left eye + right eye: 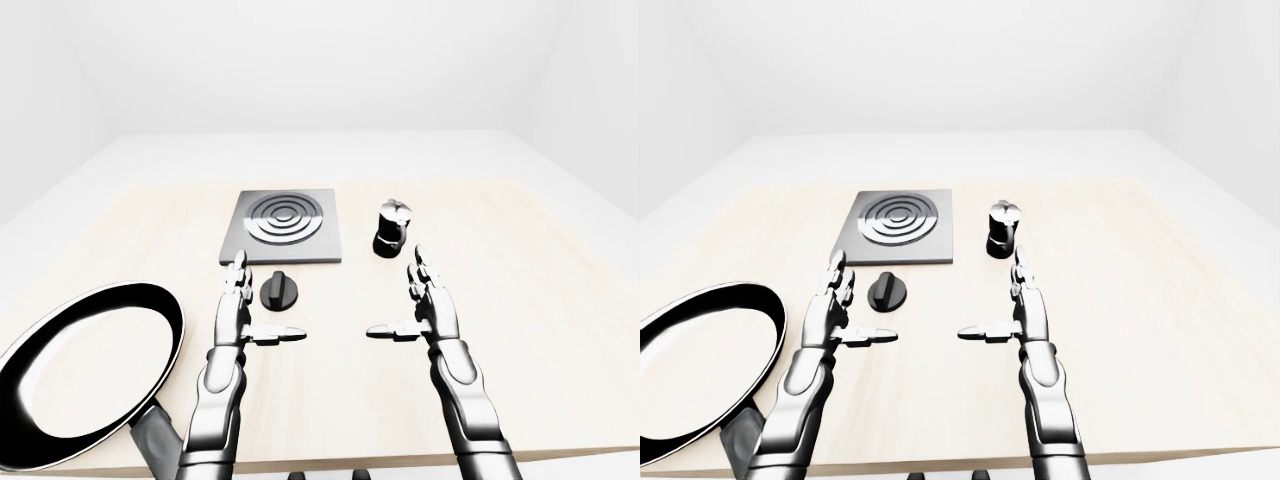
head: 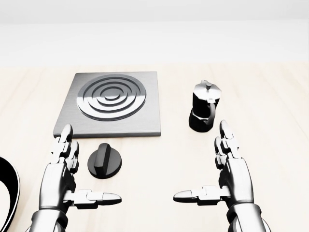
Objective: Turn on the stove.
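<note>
On the table [image 2: 270, 159], the stove [image 2: 110, 104] has its black knob [image 2: 105, 162] at 6 o'clock. Rigid and likely smooth, the knob is best pinched across its raised ridge. Left robot hand [image 2: 72, 181] and right robot hand [image 2: 219, 179] hover released, empty.

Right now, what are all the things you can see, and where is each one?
Stove: one, grey square plate with ringed burner, upper left of the head view.
Knob: one, black, just below the stove, right of the left hand.
Moka pot: one, black and silver, right of the stove, upright.
Frying pan: one, black rim with pale inside, lower left of the left-eye view.
Table: one, pale wood, under everything.
Left hand: one, silver, fingers open, touching nothing.
Right hand: one, silver, fingers open, below the moka pot.
</note>
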Controlling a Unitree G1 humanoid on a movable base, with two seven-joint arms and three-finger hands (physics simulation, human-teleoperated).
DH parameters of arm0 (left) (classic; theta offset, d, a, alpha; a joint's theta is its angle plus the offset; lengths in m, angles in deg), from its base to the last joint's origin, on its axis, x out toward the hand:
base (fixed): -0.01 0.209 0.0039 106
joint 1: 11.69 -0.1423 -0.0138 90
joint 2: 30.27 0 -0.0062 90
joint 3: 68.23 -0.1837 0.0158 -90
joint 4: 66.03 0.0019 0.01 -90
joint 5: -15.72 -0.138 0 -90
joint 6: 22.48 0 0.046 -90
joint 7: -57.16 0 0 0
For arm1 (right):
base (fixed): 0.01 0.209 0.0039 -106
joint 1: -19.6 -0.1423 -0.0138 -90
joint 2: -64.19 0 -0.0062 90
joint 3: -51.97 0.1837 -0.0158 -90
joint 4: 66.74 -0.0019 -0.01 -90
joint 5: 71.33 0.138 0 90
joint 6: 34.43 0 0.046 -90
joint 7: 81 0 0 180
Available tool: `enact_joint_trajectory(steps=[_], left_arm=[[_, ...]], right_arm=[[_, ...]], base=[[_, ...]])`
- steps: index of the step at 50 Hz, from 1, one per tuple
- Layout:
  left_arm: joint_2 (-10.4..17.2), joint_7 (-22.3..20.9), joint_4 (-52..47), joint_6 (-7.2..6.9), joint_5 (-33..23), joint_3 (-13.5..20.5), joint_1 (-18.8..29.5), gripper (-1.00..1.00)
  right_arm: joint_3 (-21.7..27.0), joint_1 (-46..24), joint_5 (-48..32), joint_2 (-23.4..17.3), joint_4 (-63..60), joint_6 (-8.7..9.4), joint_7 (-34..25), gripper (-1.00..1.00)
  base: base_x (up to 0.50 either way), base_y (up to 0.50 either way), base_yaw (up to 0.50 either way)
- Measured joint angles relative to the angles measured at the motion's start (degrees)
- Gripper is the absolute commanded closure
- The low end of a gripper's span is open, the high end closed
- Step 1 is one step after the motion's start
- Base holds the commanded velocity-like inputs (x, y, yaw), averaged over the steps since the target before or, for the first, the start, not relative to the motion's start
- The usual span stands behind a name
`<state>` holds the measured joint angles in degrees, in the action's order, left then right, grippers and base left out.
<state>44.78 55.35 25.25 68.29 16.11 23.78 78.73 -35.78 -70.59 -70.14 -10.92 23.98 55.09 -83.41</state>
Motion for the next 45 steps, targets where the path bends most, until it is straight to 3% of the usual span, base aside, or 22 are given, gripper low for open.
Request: enact_joint_trajectory(steps=[26,45], left_arm=[[0.1,-0.3,4.6,0.80,0.4,0.1,1.7,-1.00],[0.5,-0.5,11.5,2.71,0.9,0.4,4.2,-1.00]], right_arm=[[0.0,-0.1,0.1,0.0,0.3,-0.10,0.0,-1.00],[0.0,-0.2,0.1,0.0,0.1,0.12,0.1,-1.00]], base=[[0.00,0.00,0.00],[0.00,0.00,0.00]])
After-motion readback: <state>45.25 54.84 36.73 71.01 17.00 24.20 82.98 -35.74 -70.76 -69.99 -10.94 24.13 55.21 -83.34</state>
